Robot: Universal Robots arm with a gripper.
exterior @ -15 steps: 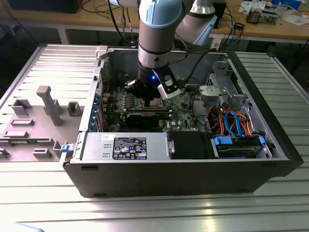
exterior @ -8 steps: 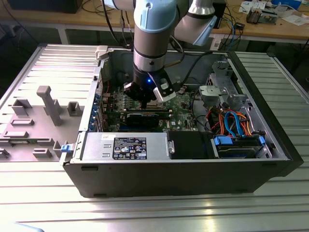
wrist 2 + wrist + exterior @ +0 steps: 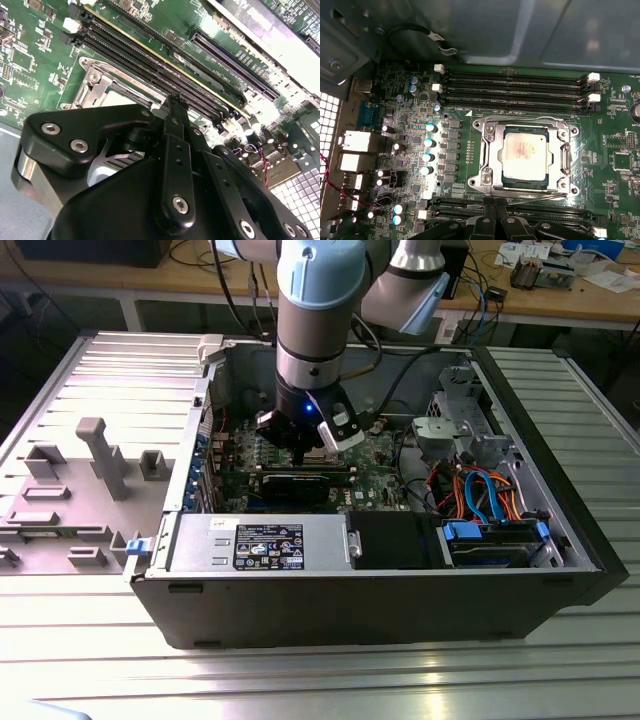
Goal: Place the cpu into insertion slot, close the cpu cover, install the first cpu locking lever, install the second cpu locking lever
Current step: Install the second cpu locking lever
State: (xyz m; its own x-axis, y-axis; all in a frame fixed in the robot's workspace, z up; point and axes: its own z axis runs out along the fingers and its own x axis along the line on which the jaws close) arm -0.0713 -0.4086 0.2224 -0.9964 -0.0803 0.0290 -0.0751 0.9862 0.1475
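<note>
cpu: cpu (image 3: 526,152) sits flat in the insertion slot (image 3: 504,176), silver-grey lid up, square to the socket.
cover: cpu cover (image 3: 487,161) looks folded down around the chip, frame flush on all four sides as far as I can judge.
levers: thin wire locking lever (image 3: 567,156) runs along one side of the frame, another wire (image 3: 540,198) along the edge nearest the gripper; can't tell if either is hooked home.
gripper: gripper (image 3: 495,210) fingertips are brought together into a narrow point with nothing between them. In the exterior view the gripper (image 3: 303,440) is down inside the case (image 3: 400,580) over the green board (image 3: 375,455).
relation: tip hangs just beside the socket edge with the near wire, over the memory slots (image 3: 515,207) bordering it. Contact with the wire not clear. In the second wrist view the fingers (image 3: 176,112) point at the corner of the socket frame (image 3: 97,80).
handling, chip: light, rigid, fragile underneath; my guess is edges only, no sideways shove.
handling, cover: thin sheet metal, stiff but bendable, hinged.
handling, levers: springy steel wire, slippery, small; I'd push at the bent end, expect it to resist and snap back if it slips.
risk: tip skidding off the wire onto board parts.
</note>
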